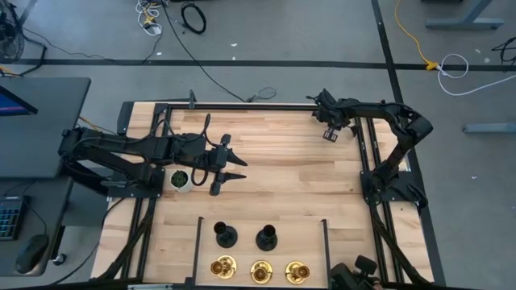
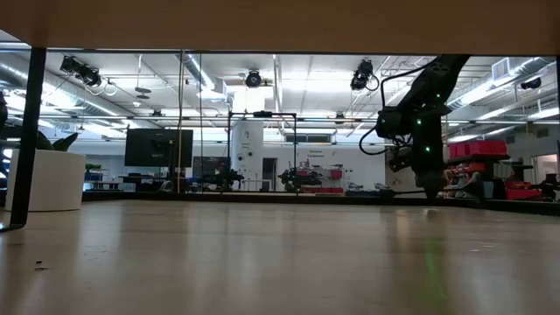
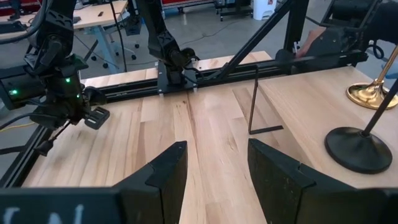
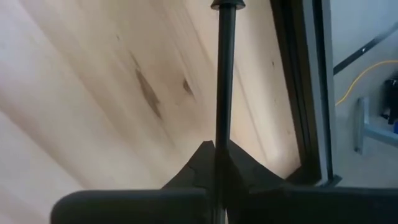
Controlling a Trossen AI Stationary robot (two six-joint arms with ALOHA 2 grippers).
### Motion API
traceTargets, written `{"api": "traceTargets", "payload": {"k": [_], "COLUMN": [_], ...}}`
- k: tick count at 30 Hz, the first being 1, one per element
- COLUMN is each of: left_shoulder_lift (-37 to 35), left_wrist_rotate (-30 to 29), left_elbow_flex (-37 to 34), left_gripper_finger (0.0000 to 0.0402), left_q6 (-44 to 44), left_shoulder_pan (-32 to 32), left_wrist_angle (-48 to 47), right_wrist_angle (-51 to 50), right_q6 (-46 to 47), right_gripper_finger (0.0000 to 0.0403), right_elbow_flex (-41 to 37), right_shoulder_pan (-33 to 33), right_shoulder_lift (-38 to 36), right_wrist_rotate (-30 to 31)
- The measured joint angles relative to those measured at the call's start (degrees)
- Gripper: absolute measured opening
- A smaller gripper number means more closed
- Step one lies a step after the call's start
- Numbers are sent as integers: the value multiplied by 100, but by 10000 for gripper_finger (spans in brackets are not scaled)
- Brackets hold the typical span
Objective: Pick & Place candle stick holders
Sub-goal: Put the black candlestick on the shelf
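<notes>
**Black candle stick holder gripped by its stem at the desk's far right corner**

One black candle stick holder (image 4: 224, 74) is clamped by its thin stem in the fully closed right end effector (image 4: 214, 146). Five other candle stick holders stand at the near edge: two black (image 1: 226, 235) and three brass (image 1: 261, 271). Each looks rigid, light and bottom-weighted by its flared base. The slim, smooth stem is the natural place to grip, though it may pivot or slip between the fingers. The left end effector (image 3: 216, 144) hangs open and empty above the desk (image 1: 282, 177), beside a white plant pot (image 1: 179, 179).
</notes>
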Motion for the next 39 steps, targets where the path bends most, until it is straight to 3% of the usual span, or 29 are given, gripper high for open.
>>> {"api": "traceTargets", "payload": {"k": [9,13,24,39], "left_shoulder_lift": [0,0,0,0], "left_wrist_rotate": [0,0,0,0], "left_elbow_flex": [0,0,0,0], "left_gripper_finger": [170,170,170,170], "left_q6": [-2,-2,-4,-151], "left_shoulder_pan": [0,0,0,0], "left_wrist_angle": [0,0,0,10], "right_wrist_angle": [-247,-339,-1023,-1176], "right_q6": [9,11,272,1221], "right_gripper_finger": [6,5,4,4], "right_elbow_flex": [7,7,7,9], "right_shoulder_pan": [11,13,230,1253], "right_shoulder_lift": [-78,-350,-1565,-3578], "right_wrist_rotate": [115,-112,-306,-926]}}
